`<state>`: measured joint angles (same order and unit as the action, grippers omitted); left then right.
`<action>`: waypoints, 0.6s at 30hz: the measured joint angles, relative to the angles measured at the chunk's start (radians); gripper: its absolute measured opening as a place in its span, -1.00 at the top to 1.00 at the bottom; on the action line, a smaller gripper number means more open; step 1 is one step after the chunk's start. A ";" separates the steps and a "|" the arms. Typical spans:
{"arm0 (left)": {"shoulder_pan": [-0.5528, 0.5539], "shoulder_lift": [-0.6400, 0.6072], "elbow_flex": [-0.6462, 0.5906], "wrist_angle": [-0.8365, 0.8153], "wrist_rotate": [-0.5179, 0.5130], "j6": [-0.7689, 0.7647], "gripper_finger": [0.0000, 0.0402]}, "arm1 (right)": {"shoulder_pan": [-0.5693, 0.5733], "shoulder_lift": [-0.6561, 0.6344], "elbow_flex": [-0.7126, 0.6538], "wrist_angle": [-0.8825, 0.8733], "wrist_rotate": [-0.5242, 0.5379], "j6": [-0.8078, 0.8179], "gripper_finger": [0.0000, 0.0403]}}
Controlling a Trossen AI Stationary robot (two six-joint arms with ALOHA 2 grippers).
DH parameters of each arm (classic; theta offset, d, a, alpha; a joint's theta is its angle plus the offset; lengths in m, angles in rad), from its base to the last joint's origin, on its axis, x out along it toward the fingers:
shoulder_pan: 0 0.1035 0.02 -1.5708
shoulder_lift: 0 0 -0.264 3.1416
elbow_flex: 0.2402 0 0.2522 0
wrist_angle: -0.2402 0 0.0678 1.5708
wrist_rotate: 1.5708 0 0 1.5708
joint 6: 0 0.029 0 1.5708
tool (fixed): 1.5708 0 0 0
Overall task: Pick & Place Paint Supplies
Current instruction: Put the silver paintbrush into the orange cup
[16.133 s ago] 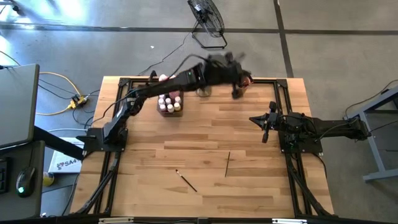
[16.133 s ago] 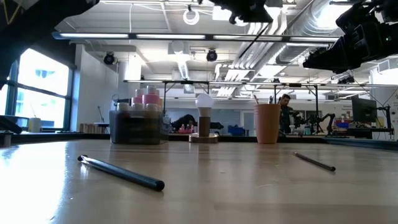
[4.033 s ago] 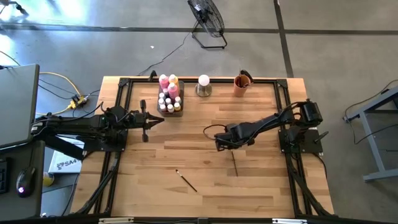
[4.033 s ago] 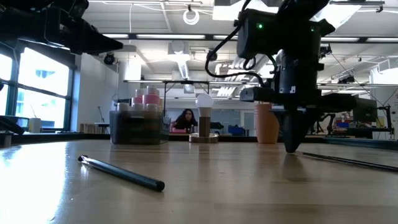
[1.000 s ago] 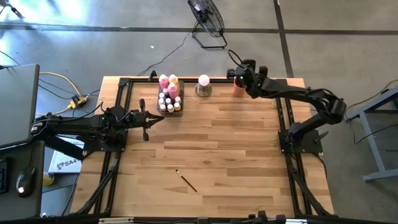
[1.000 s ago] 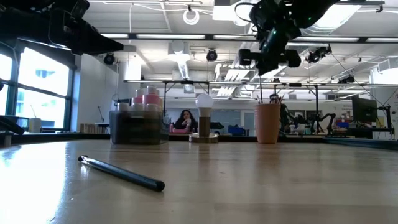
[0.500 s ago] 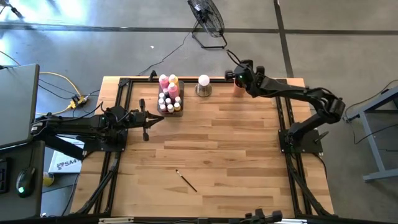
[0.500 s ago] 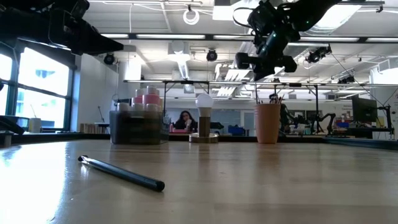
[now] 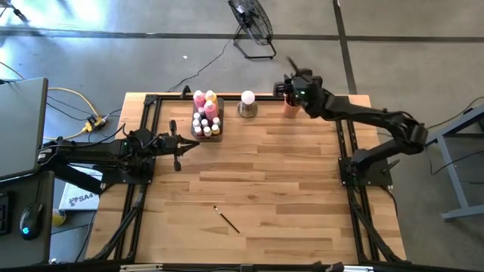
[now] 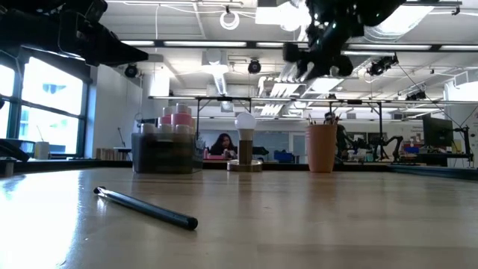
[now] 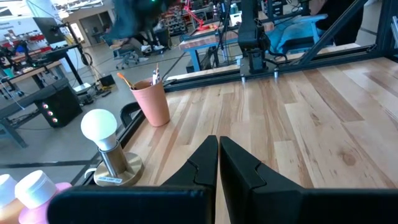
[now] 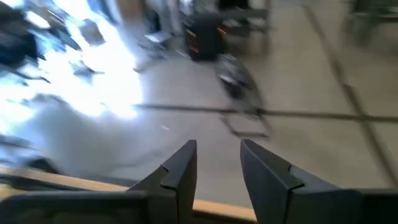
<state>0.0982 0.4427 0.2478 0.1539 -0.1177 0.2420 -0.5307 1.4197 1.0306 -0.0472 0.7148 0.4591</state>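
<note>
Since half-second back: right end effector (image 9: 290, 81) above orange cup (image 9: 292, 104), fingers now parted, empty. Left end effector (image 9: 176, 146) shut, idle. Next: fetch brush (image 9: 226, 220) lying near front of table (image 9: 302, 196); descend square across handle, pinch mid-shaft.

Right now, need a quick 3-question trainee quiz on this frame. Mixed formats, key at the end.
1. True or false: the right gripper is shut on a brush.
2. Which lies alone on the bare table near its front edge? A) a pink bottle B) a paintbrush C) the white bulb
3. Fill in: brush handles stick out of the orange ____ at the back of the table.

Key:
1. False. Its fingers stand apart with nothing between them.
2. B
3. cup
</note>
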 joint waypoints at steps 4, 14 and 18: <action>0.000 0.000 0.000 0.000 0.000 0.000 0.94 | 0.040 -0.092 0.000 0.078 -0.097 -0.018 0.41; 0.000 0.000 -0.001 -0.003 0.000 0.000 0.94 | 0.189 -0.251 0.000 0.105 -0.654 -0.008 0.41; 0.000 0.000 -0.001 -0.022 0.000 0.000 0.94 | 0.286 -0.263 0.000 0.098 -0.724 0.008 0.44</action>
<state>0.0982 0.4428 0.2466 0.1320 -0.1173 0.2417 -0.2450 1.1571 1.0306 0.0509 -0.0093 0.4667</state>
